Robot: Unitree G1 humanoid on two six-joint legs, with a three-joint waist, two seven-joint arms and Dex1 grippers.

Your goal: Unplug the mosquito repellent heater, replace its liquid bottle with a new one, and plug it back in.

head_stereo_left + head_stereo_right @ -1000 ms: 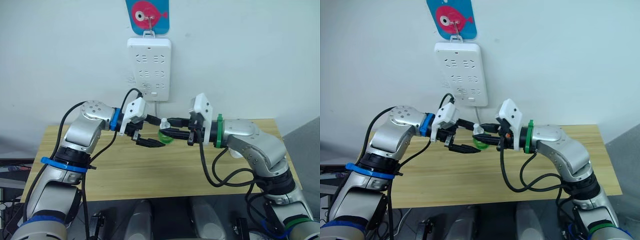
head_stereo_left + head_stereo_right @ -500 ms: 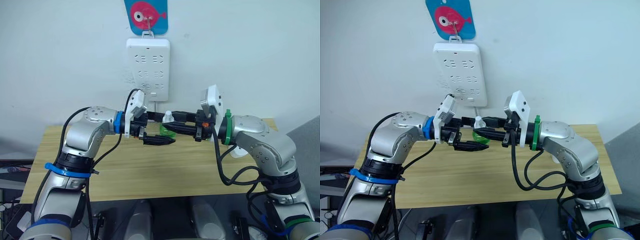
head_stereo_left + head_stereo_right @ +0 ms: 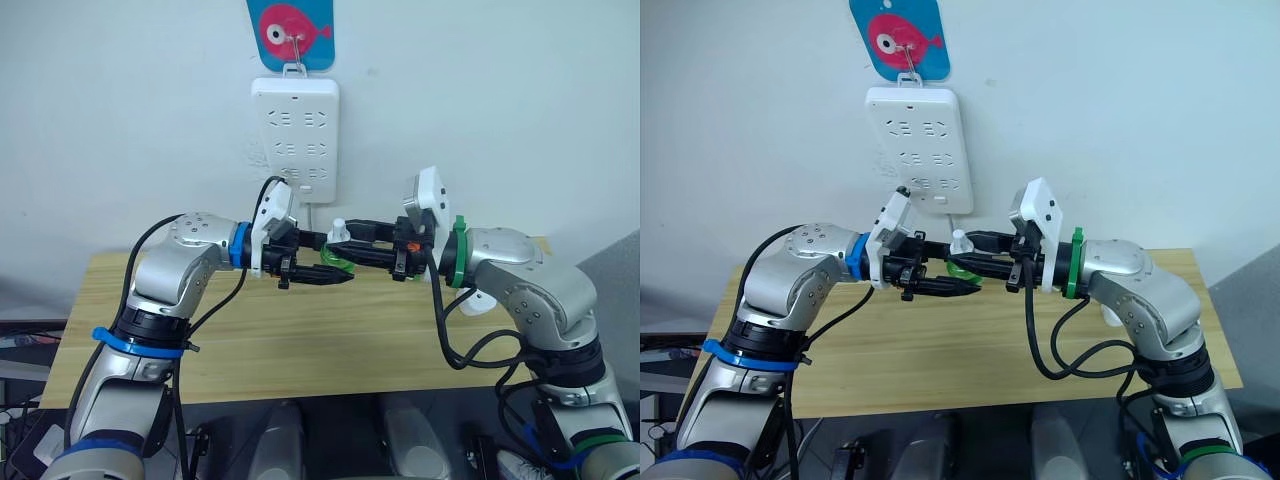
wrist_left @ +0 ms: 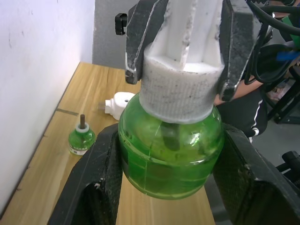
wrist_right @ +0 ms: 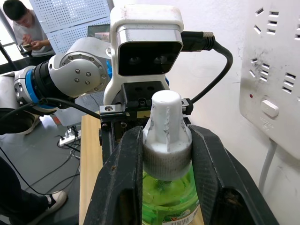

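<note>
The new one (image 4: 171, 154), a green bottle with a white cap (image 5: 167, 119), hangs in the air between both arms, above the table (image 3: 300, 340). My left gripper (image 4: 171, 140) is shut on its green body, one finger on each side. From the opposite side my right gripper (image 5: 167, 136) is shut on the ribbed base of its white cap. On the table by the wall stands the capless liquid bottle (image 4: 81, 138) with its bare wick. The white mosquito repellent heater (image 4: 119, 104) lies just beyond it, unplugged.
The white power strip (image 3: 295, 135) hangs on the wall right behind the grippers, with its cord running down, under a blue fish sign (image 3: 292, 30). A seated person (image 5: 21, 21) is far off beyond the table's left end.
Both arms have risen a little with the bottle. The left gripper's fingers, spread wide around the green body a second ago, have shut on it.
</note>
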